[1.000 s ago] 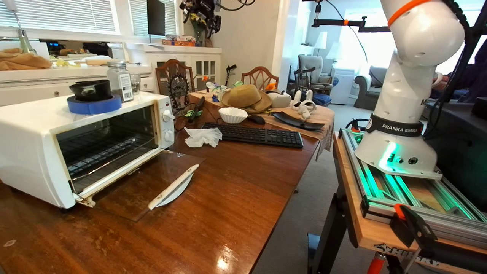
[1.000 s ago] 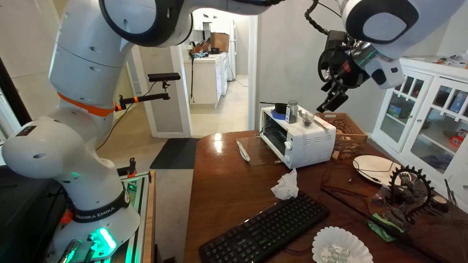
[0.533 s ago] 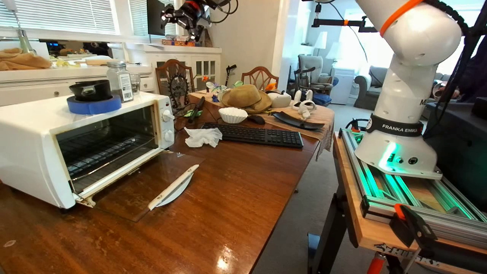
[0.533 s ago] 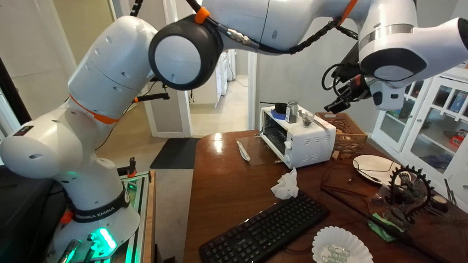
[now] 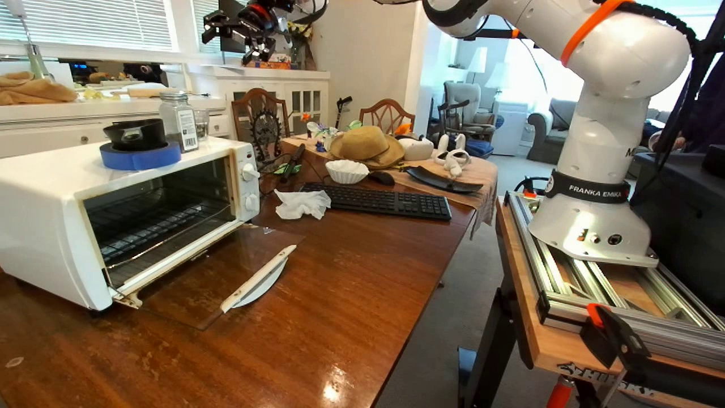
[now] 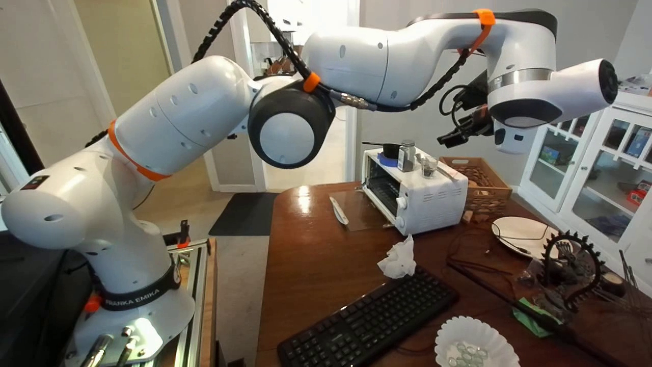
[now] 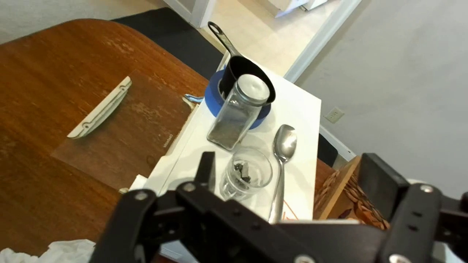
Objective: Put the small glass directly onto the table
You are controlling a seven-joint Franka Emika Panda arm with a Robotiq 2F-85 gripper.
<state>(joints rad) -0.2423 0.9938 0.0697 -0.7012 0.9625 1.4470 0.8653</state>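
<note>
The small glass is a short clear tumbler with some dark bits visible in it. It stands upright on top of the white toaster oven, beside a spoon. It shows in both exterior views. The glossy reddish-brown table lies under the oven and also shows in the wrist view. My gripper is open and empty, its fingers wide apart. It hangs in the air above the oven's knob end, apart from the glass, in both exterior views.
A clear jar stands close to the glass. A black pan sits on a blue tape roll. A metal spoon lies beside the glass. The oven's door handle extends over the table. A wicker basket stands behind the oven.
In an exterior view my gripper has moved left and down, nearer the oven. The arm's elbow has lowered and come into view. The base light has turned from green to white.
</note>
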